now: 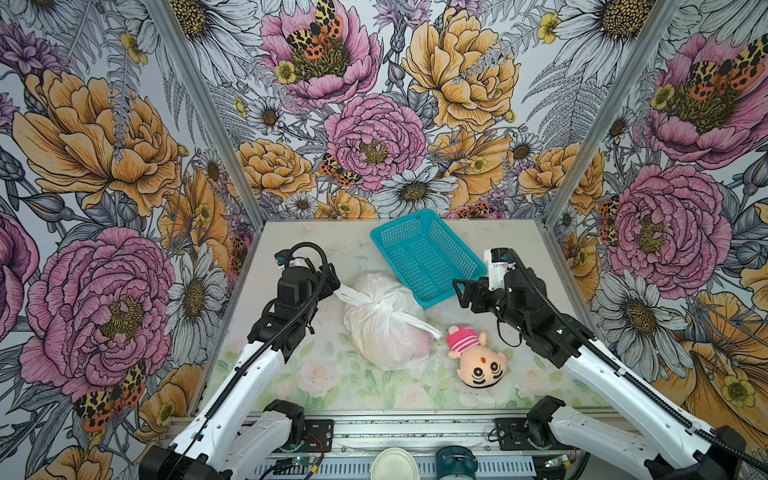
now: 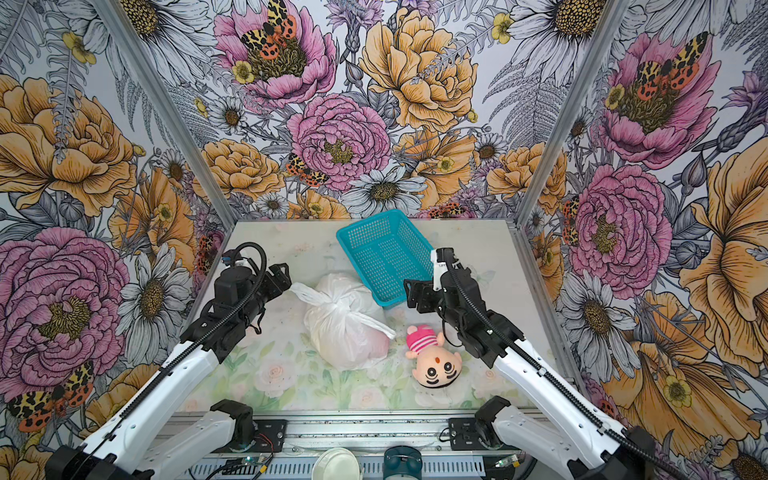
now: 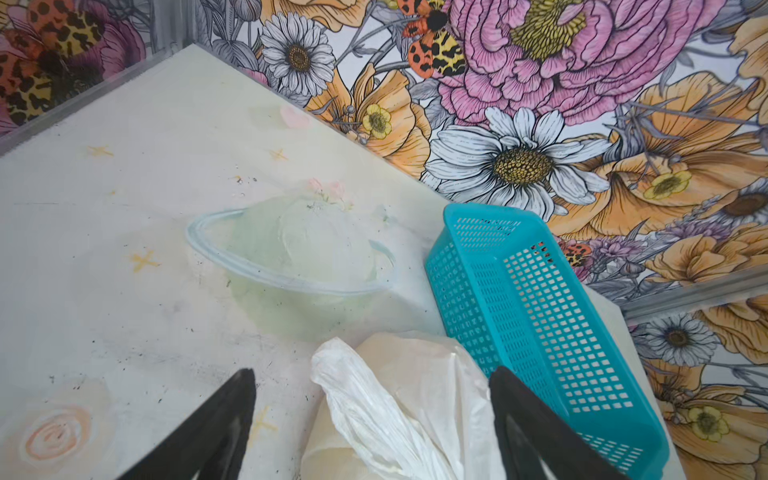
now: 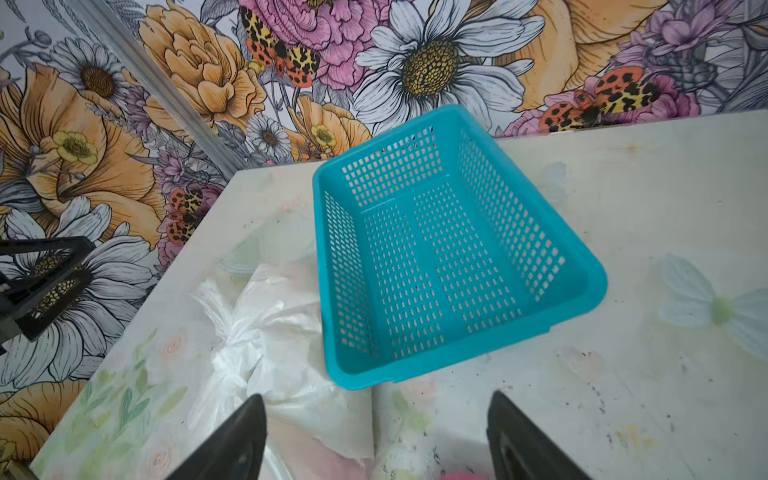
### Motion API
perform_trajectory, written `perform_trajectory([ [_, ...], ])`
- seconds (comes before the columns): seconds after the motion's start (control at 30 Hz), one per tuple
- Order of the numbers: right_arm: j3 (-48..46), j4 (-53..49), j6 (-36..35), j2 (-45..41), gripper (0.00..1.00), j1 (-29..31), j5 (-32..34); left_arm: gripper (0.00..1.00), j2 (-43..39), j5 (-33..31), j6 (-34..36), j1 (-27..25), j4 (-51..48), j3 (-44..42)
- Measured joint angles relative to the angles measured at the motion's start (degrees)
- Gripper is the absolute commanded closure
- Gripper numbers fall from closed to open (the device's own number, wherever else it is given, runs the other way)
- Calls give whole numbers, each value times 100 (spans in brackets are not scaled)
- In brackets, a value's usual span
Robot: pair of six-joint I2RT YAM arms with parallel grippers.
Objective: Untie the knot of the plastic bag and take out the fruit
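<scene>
Nothing done yet: knot [image 1: 384, 308] was seen tied on plastic bag [image 1: 386, 338], laid left of basket [image 1: 415, 220] and doll [image 1: 473, 353]. Fruit judged inside, hidden. Left gripper [image 3: 374, 374] was spread near strap end [image 3: 349, 399], unpinched; right gripper [image 4: 376, 399] spread, empty.

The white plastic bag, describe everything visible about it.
The plastic bag is thin, crinkly, translucent white, bulging, lying mid-table, faint pink showing through. Its knot is tied on top; one strap end points toward the open left gripper, the other points toward the plush doll. The teal basket sits behind.
</scene>
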Motion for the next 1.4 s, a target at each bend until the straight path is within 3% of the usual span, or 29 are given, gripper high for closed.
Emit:
perform_trajectory([
  [0.2, 597, -15, -372, 1633, 29, 1790, 861, 10, 31, 278, 354, -223, 168, -20],
  [0.43, 673, 52, -815, 1928, 30, 3064, 1296, 10, 166, 601, 553, -245, 553, -116],
  [1.0, 1360, 225, -688, 3707, 24, 3300, 1746, 4, 267, 767, 680, -271, 857, -308],
  [1.23, 1416, 197, -426, 3816, 43, 3110, 1858, 4, 264, 769, 682, -269, 1008, -407],
  [1.4, 1416, 186, -286, 3818, 52, 2938, 1816, 4, 247, 769, 680, -264, 1064, -476],
])
